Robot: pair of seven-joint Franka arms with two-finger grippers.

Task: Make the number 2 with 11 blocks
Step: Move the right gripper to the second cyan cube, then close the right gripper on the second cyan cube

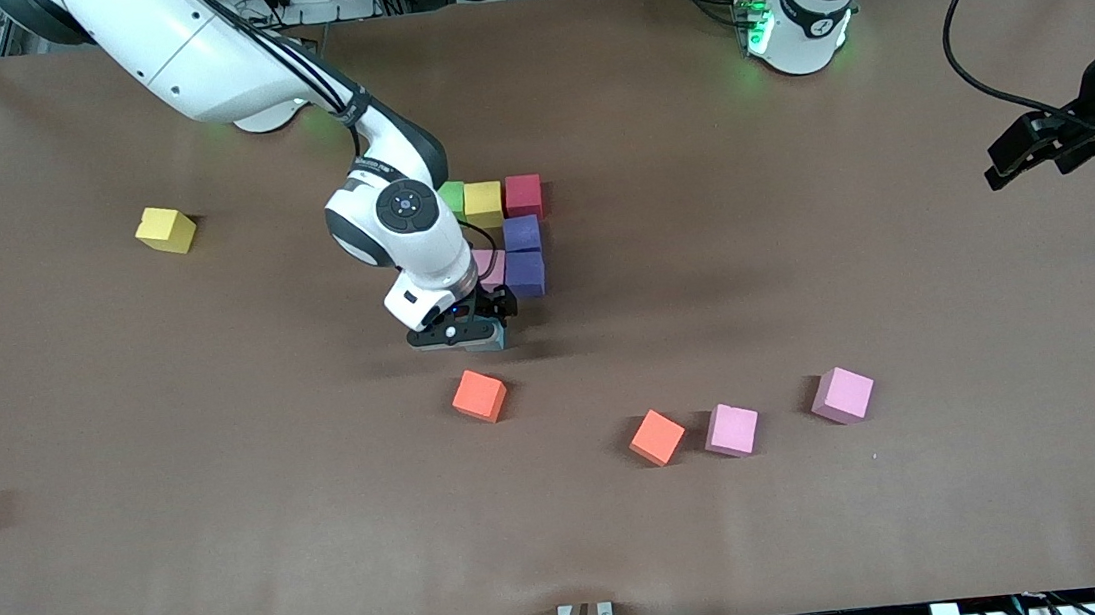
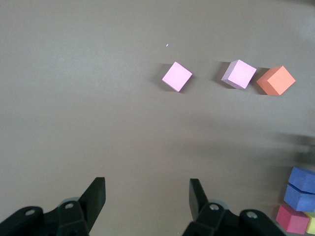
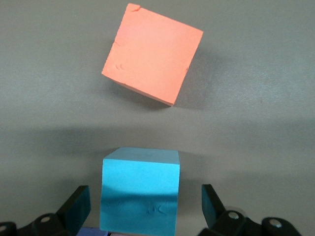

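High front camera faces the robots (wrist cameras look down).

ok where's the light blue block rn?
The light blue block sits on the table between the open right claw's fingers, beside the purple blocks, with an orange block nearer the camera.

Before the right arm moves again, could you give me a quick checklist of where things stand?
1. Right claw open: ok; fingers stand apart either side of the light blue block.
2. Light blue block released on the table: ok.
3. Its fit against the digit: cannot tell; arm hides it.
4. Nearest orange block apart from the blue one: ok.
5. Left claw empty, waiting at its own end: ok.
6. Digit complete: not ok; loose pink blocks remain.
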